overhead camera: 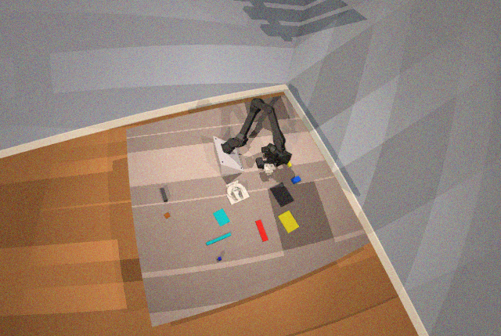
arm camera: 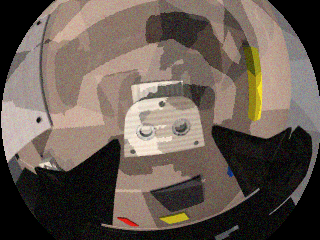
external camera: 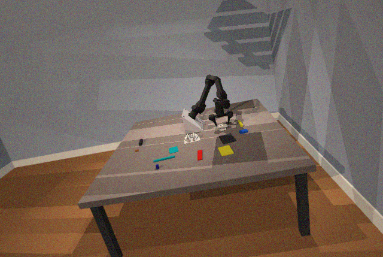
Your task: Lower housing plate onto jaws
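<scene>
The white housing plate, with two large round holes and small corner holes, lies at the right of the arm's base. A pale block shows at its far edge in the wrist view. My gripper points down above the plate. It is open, with one finger to each side and nothing between the fingers. The white base with the two jaws stands apart, nearer the table's middle; the left finger partly hides it in the wrist view. Its stubs are too small to make out.
The slanted grey mounting panel stands left of the gripper. A blue block and a yellow block lie to the right. A black square and yellow square lie in front.
</scene>
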Controlling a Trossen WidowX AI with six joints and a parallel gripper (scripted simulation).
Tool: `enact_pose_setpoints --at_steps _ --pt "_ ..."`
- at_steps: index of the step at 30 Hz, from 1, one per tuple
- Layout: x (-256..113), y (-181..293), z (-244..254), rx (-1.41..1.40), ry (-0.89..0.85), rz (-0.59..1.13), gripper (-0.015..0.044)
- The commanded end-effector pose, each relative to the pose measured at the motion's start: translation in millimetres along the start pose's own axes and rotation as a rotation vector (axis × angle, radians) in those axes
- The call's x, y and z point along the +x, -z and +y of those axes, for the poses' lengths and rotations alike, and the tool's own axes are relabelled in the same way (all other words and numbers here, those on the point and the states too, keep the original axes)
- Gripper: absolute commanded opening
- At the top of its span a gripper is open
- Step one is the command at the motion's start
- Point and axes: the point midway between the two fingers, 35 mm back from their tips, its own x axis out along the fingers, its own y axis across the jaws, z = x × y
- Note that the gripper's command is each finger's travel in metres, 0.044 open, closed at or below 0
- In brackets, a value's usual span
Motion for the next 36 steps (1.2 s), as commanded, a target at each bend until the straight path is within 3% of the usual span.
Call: enact_pose_setpoints --at_steps 1,36 --pt "7 -1 3 0.01 -0.006 -0.003 0.044" --pt "19 -2 3 0.01 -0.004 -0.003 0.044"
